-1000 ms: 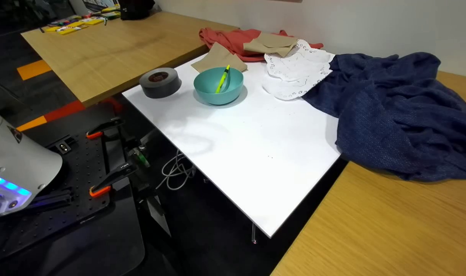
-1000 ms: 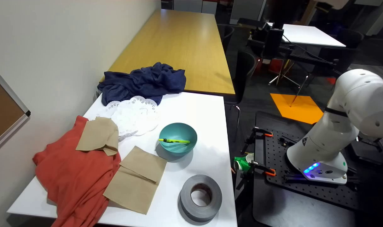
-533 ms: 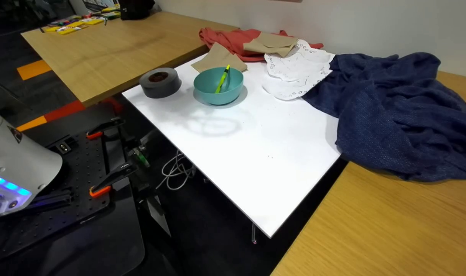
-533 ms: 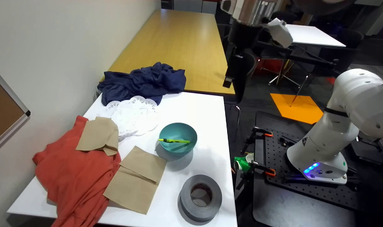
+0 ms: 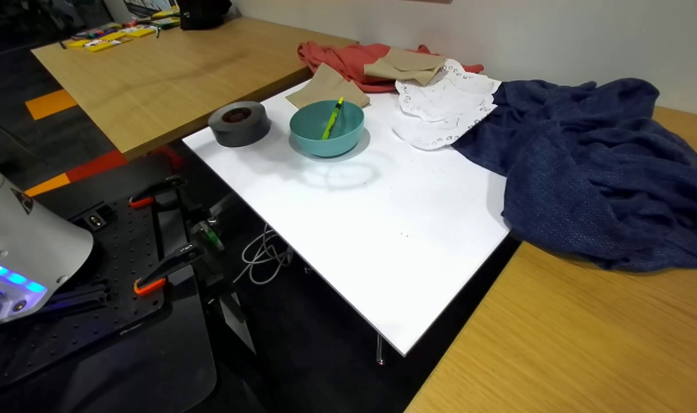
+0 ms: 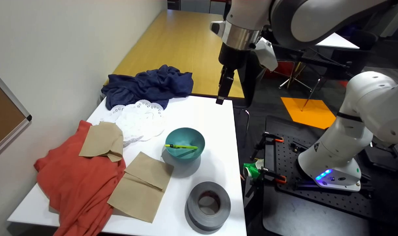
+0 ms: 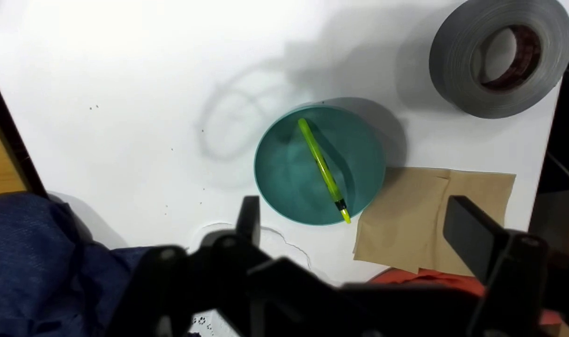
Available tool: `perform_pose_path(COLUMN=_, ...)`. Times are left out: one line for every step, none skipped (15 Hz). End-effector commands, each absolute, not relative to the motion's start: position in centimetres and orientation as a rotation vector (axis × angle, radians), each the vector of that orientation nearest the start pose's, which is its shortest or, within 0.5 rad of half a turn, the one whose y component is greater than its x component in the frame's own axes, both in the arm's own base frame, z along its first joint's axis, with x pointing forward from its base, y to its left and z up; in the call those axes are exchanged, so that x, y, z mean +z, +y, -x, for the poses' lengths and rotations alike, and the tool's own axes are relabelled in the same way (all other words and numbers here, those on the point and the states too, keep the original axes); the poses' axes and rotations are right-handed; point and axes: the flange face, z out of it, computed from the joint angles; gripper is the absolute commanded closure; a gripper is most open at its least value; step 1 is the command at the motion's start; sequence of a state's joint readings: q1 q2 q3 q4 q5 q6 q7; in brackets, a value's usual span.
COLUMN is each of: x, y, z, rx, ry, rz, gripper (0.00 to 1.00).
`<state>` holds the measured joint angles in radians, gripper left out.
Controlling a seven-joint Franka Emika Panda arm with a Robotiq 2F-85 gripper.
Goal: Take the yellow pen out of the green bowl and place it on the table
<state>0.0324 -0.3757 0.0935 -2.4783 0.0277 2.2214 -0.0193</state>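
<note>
The yellow pen (image 5: pixel 333 119) leans inside the green bowl (image 5: pixel 325 147), its black-banded end over the rim. In an exterior view the pen (image 6: pixel 181 146) lies across the teal bowl (image 6: pixel 185 134). The bowl stands on the white table (image 5: pixel 394 218). In the wrist view the pen (image 7: pixel 321 161) runs slanted across the bowl (image 7: pixel 284 173). My gripper (image 7: pixel 354 210) is open and empty, with its fingers wide apart. In an exterior view the gripper (image 6: pixel 220 98) hangs in the air beyond the bowl, its fingers pointing down.
A grey tape roll (image 6: pixel 208 206) lies near the bowl. Brown paper (image 6: pixel 141 186), a white doily (image 6: pixel 140 119), a red cloth (image 6: pixel 77 183) and a navy cloth (image 6: pixel 149 83) lie along the wall side. Tan tabletops (image 5: pixel 600 332) adjoin the white table.
My arm has come into an exterior view from the top and moved down and left toward the bowl. Its shadow on the table has shifted toward the bowl. Pen and bowl have not moved.
</note>
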Motion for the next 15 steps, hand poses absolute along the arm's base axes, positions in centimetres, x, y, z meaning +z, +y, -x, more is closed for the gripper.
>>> perform_pose_path(x=43.9, y=5.6, z=-43.0, rx=-0.188, ry=-0.196, rz=3.135, gripper=0.0)
perform_pose_path(x=44.0, y=5.6, z=-43.0, rx=-0.191, ry=-0.195, rz=3.135, gripper=0.0)
perform_pose_path(x=44.0, y=5.6, z=-43.0, rx=-0.192, ry=-0.195, rz=3.135, gripper=0.0)
perform_pose_path(x=43.9, y=5.3, z=-43.4, rx=-0.252, ry=-0.209, rz=3.115, gripper=0.0)
perform_pose_path(x=43.5, y=5.1, z=-43.9, rx=-0.292, ry=-0.213, rz=3.117, gripper=0.0)
perform_pose_path(x=43.0, y=5.2, z=-44.6, rx=-0.338, ry=-0.233, rz=3.103, gripper=0.0)
perform_pose_path(x=42.6, y=5.3, z=-45.2, rx=-0.377, ry=-0.262, rz=3.094, gripper=0.0)
perform_pose_path(x=42.1, y=5.4, z=-45.9, rx=-0.415, ry=-0.288, rz=3.086, gripper=0.0)
perform_pose_path(x=41.4, y=5.6, z=-46.6, rx=-0.447, ry=-0.323, rz=3.07, gripper=0.0)
perform_pose_path(x=40.5, y=5.8, z=-47.4, rx=-0.471, ry=-0.361, rz=3.057, gripper=0.0)
perform_pose_path(x=39.6, y=6.1, z=-48.0, rx=-0.489, ry=-0.392, rz=3.043, gripper=0.0)
perform_pose_path(x=38.4, y=6.4, z=-48.6, rx=-0.489, ry=-0.418, rz=3.025, gripper=0.0)
perform_pose_path(x=37.2, y=6.7, z=-49.0, rx=-0.48, ry=-0.443, rz=3.007, gripper=0.0)
perform_pose_path(x=35.9, y=7.1, z=-49.3, rx=-0.455, ry=-0.464, rz=2.99, gripper=0.0)
perform_pose_path(x=34.7, y=7.2, z=-49.6, rx=-0.428, ry=-0.482, rz=2.977, gripper=0.0)
